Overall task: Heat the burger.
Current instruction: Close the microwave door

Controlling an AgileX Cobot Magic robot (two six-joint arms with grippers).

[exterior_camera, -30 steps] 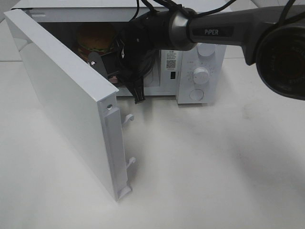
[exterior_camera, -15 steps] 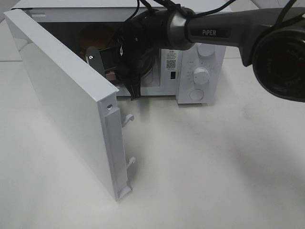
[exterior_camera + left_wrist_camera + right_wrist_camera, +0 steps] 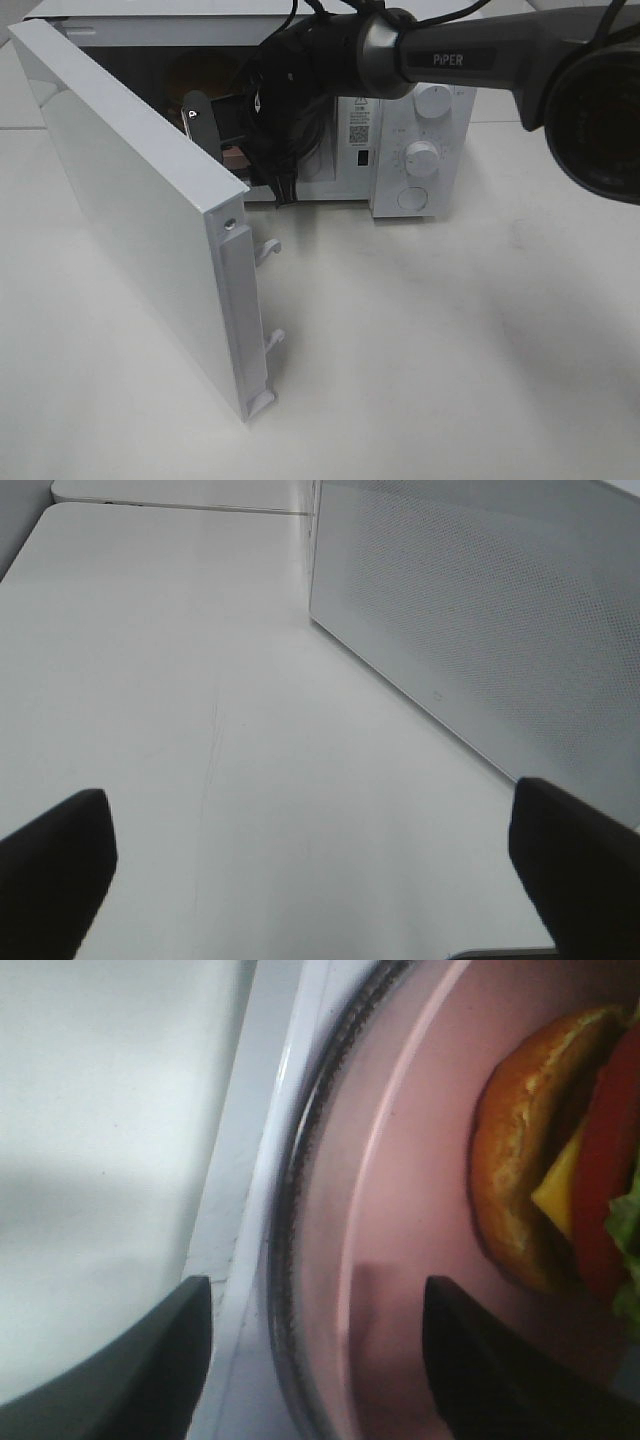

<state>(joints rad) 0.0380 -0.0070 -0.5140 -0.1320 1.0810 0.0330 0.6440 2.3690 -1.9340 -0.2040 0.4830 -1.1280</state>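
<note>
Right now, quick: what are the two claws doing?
Left gripper: open, empty.
Right gripper: open, astride the pink plate rim, gripping nothing.

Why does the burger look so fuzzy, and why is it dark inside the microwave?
Right wrist view: the camera is very close, so the burger and pink plate blur. Exterior high view: the microwave is shadowed inside, and the arm covers most of the opening.
</note>
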